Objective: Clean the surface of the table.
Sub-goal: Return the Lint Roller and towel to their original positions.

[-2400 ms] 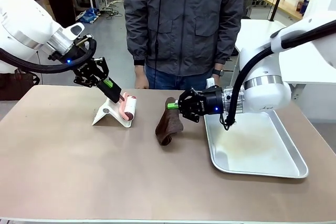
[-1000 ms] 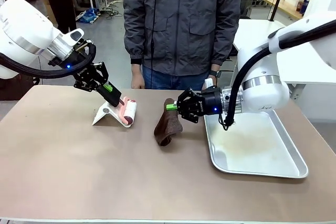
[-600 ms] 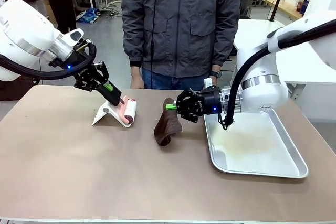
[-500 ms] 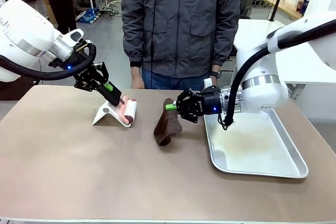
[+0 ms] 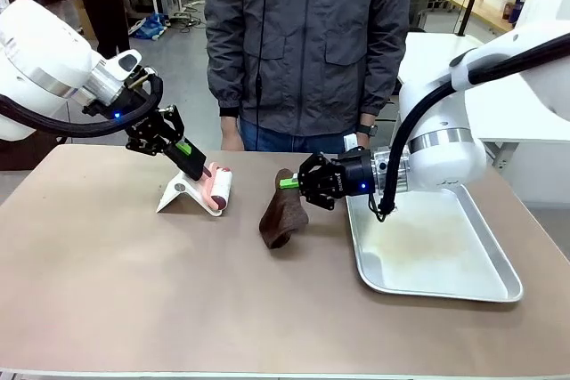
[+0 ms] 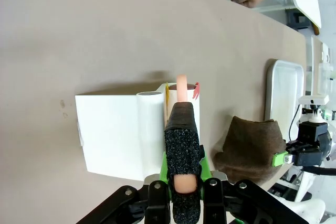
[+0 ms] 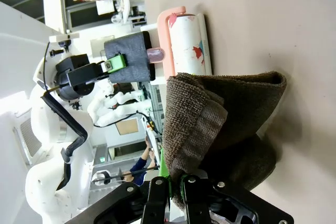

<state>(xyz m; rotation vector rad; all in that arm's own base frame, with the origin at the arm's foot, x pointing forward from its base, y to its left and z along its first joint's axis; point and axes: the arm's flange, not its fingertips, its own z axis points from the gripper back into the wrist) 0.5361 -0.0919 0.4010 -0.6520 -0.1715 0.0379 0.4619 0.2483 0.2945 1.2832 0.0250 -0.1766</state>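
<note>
On tan table (image 5: 134, 291): left gripper (image 5: 198, 169) pinching roller (image 5: 219, 189), right gripper (image 5: 294, 183) pinching cloth (image 5: 280, 215).

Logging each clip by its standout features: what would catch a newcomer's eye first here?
Near the middle of the table, the right gripper pinches a folded brown cloth whose lower end rests on the tabletop. To its left, the left gripper grips the pink handle of a lint roller resting on a folded white stand. A silver tray sits on the right, and a person stands at the far edge.
</note>
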